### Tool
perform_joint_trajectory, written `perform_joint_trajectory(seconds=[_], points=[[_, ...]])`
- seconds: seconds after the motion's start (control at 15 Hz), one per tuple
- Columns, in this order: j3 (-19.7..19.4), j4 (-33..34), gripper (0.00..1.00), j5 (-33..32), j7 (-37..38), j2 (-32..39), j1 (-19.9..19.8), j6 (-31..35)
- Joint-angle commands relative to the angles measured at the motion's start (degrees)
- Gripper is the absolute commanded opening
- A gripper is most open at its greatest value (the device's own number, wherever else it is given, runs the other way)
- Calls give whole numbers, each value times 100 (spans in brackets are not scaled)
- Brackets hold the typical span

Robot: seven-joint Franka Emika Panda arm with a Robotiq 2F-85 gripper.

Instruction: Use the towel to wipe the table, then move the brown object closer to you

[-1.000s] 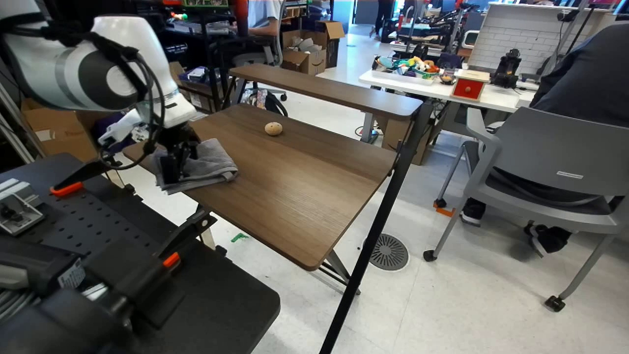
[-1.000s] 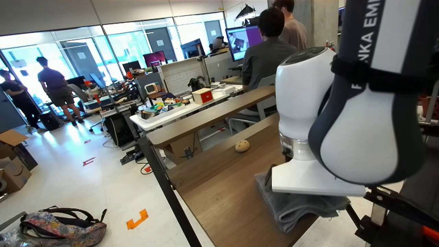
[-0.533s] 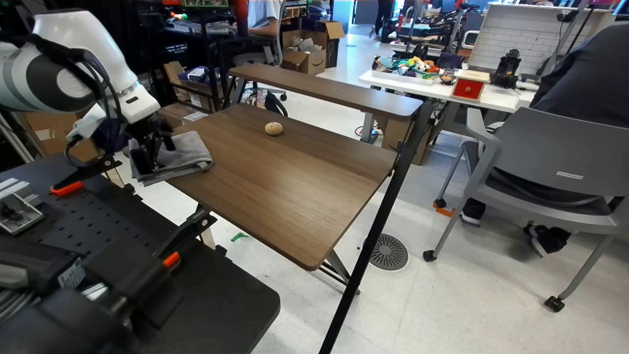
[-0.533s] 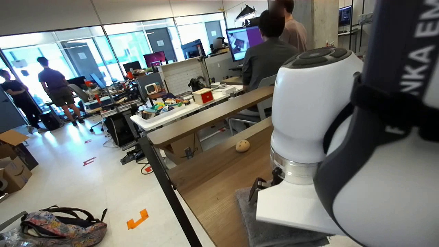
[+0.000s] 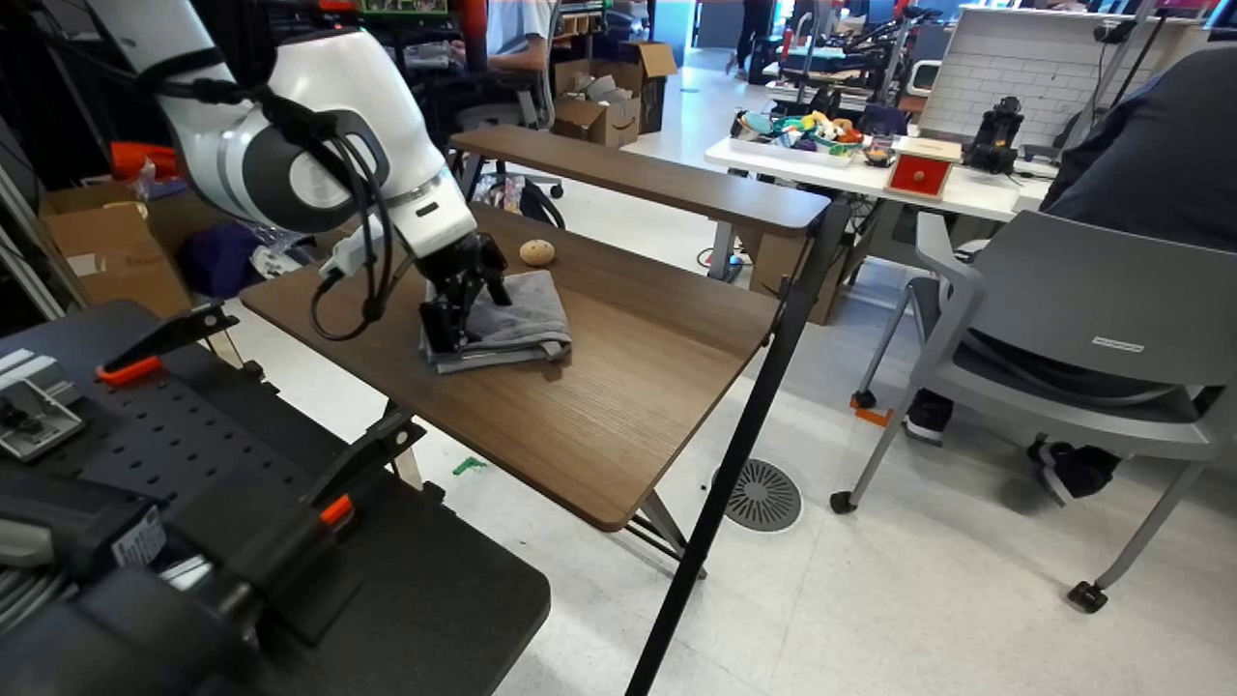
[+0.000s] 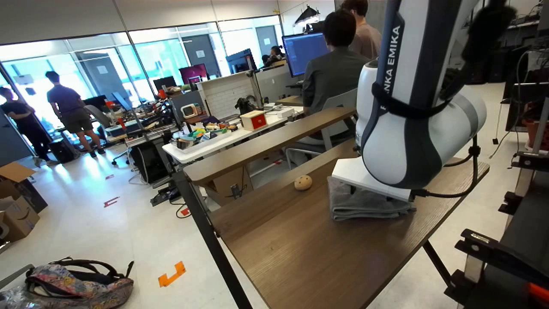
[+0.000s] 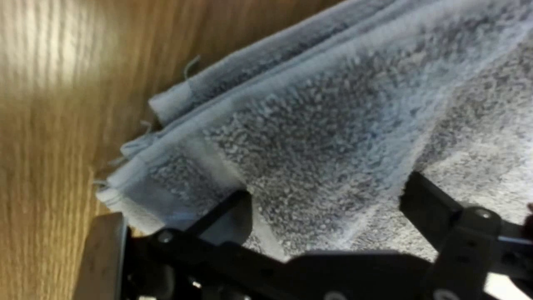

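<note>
The grey folded towel lies on the brown wood-grain table, well inside its edges. Pressed down on top of it is my gripper, jaws wide apart. In the wrist view both black fingertips of the gripper rest on or just over the towel, and flat cloth spans the gap, not pinched. The small tan brown object, a speckled round lump, sits behind the towel, apart from it. My arm covers part of the towel in an exterior view.
A raised shelf runs along the table's far side. The dark mounting bench with clamps stands close at the near side. Beyond are a grey chair, a white desk and, on the floor, a backpack.
The towel first slid with my gripper out over the table's edge, then came back inward across the tabletop towards the brown object. The gripper stayed open on it; the brown object kept its place.
</note>
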Motion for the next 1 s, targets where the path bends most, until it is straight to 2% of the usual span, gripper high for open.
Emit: perform_joint_trajectory(seconds=[0.0, 0.53, 0.67, 0.93], points=[[16, 356, 100, 222, 13, 276, 2, -126], [456, 577, 100, 222, 527, -158, 498, -599], [330, 785, 100, 259, 901, -45, 785, -419], [-249, 1513, 100, 518, 1822, 535, 1188, -141]])
